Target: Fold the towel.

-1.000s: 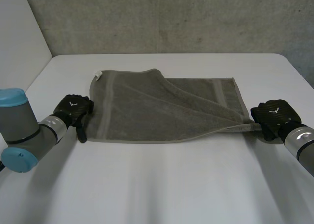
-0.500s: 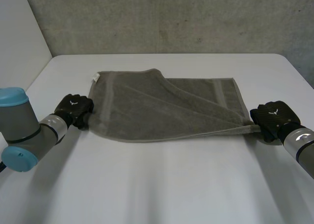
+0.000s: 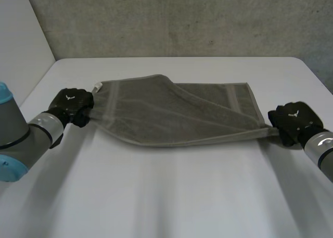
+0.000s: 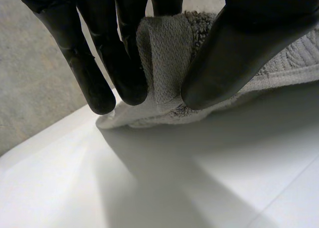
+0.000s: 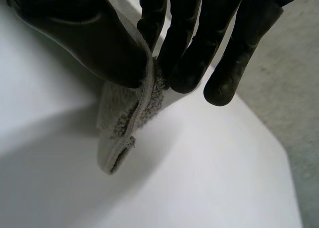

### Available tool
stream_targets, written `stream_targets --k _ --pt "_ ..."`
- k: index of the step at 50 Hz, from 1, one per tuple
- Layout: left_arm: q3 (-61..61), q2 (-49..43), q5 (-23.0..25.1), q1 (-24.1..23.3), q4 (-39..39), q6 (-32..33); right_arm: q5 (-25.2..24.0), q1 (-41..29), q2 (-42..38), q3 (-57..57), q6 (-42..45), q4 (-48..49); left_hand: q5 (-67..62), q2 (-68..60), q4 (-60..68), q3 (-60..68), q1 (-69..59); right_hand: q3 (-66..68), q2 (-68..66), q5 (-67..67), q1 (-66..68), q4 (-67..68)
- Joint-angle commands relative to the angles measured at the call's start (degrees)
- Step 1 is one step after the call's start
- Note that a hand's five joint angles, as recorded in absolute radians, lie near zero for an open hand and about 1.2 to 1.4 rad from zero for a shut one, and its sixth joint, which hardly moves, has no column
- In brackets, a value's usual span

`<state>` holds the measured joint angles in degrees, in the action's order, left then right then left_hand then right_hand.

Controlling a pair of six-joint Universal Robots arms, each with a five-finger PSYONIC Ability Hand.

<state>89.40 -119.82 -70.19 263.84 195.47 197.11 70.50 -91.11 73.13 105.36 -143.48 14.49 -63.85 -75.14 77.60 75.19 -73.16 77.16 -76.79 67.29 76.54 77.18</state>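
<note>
A grey-brown towel (image 3: 177, 110) is stretched across the white table (image 3: 166, 196), its near edge lifted off the surface and part of it folded over diagonally. My left hand (image 3: 72, 107) holds the towel's near left corner; in the left wrist view the thumb (image 4: 234, 53) and fingers (image 4: 122, 53) pinch the cloth (image 4: 164, 53). My right hand (image 3: 294, 123) holds the near right corner; its thumb (image 5: 94, 38) presses the towel's hem (image 5: 132, 113) against the fingers (image 5: 187, 43).
A small white label (image 3: 97, 85) sticks out at the towel's far left corner. A grey concrete wall (image 3: 182, 19) rises behind the table's far edge. Bare table lies between the towel and me.
My left hand has closed on the towel's near left corner and lifted it up and to the left. The near edge has risen off the table. The right hand has kept its grip.
</note>
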Motion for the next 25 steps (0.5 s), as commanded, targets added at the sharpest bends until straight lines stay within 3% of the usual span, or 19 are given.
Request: stream_targets --k 1,10,25 --pt "3.5 6.3 1.4 1.5 -0.8 0.0 -0.2 0.1 7.6 -0.5 0.0 -3.1 -6.1 -4.9 2.4 4.8 -6.8 2.8 -3.2 2.7 3.5 2.8" --pt "10.3 16.2 6.1 5.6 -4.0 0.0 -1.6 0.7 15.5 -3.8 2.0 -17.4 -6.1 -4.9 2.4 4.8 -6.8 2.8 -3.2 2.7 3.5 2.8" --pt "20.7 26.1 16.9 15.1 -14.9 0.1 -1.9 3.1 20.5 -3.7 26.0 -35.1 -6.1 -4.9 2.4 4.8 -6.8 2.8 -3.2 2.7 3.5 2.8"
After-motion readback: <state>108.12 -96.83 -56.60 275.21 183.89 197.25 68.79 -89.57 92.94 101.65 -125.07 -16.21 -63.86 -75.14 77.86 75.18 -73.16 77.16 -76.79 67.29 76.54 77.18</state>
